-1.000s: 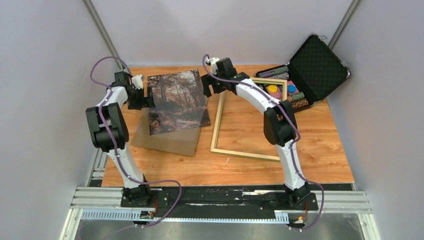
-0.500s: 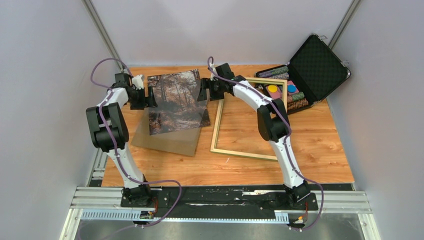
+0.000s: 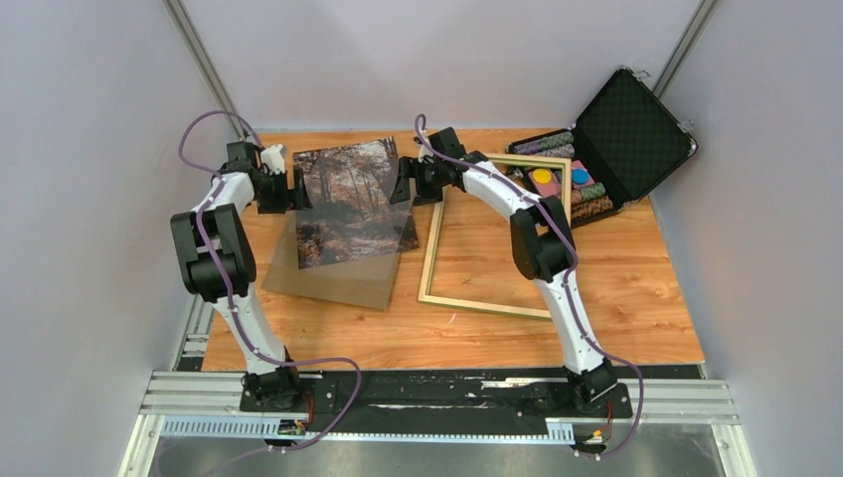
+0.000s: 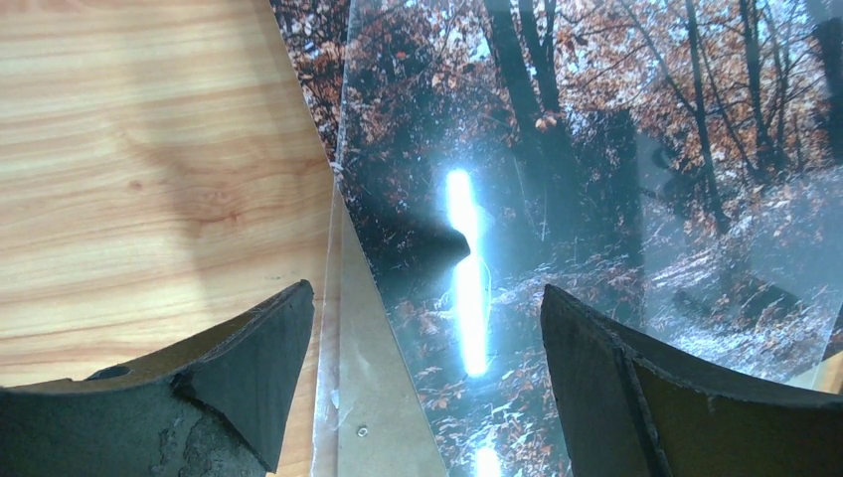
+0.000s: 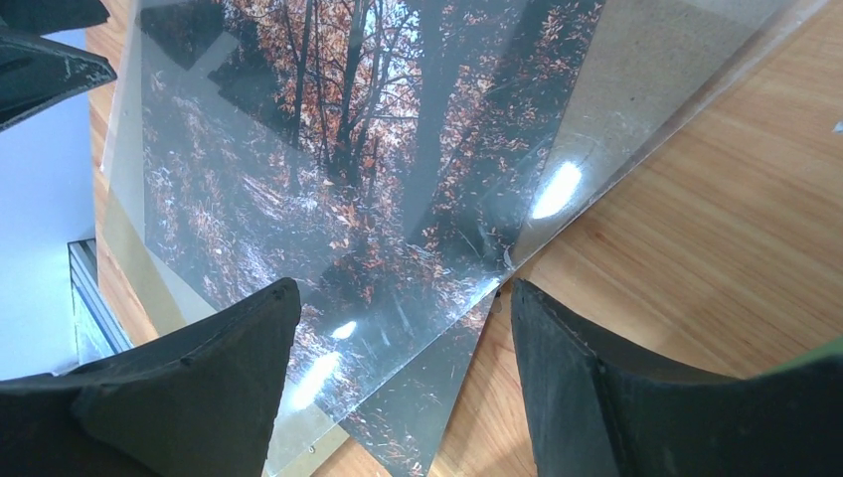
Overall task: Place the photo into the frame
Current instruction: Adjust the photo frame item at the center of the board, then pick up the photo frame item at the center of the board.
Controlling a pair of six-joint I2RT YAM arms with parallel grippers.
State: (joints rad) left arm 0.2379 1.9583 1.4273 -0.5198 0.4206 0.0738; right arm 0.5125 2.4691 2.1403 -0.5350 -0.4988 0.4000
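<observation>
While the photo (image 3: 350, 202) lies between them, left tool (image 3: 297, 189) and right tool (image 3: 401, 183) gaping, empty.

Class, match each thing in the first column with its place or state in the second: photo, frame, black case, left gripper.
Column one:
1. photo
2. frame
3. black case
4. left gripper

Column two:
A. lid up, at the far right corner of the table
B. pale wood, bare table showing through it
C. jaws apart at the photo's left edge
D. lying on a brown board

Pairs: 1-D, 2-B, 3-A, 4-C.
</observation>
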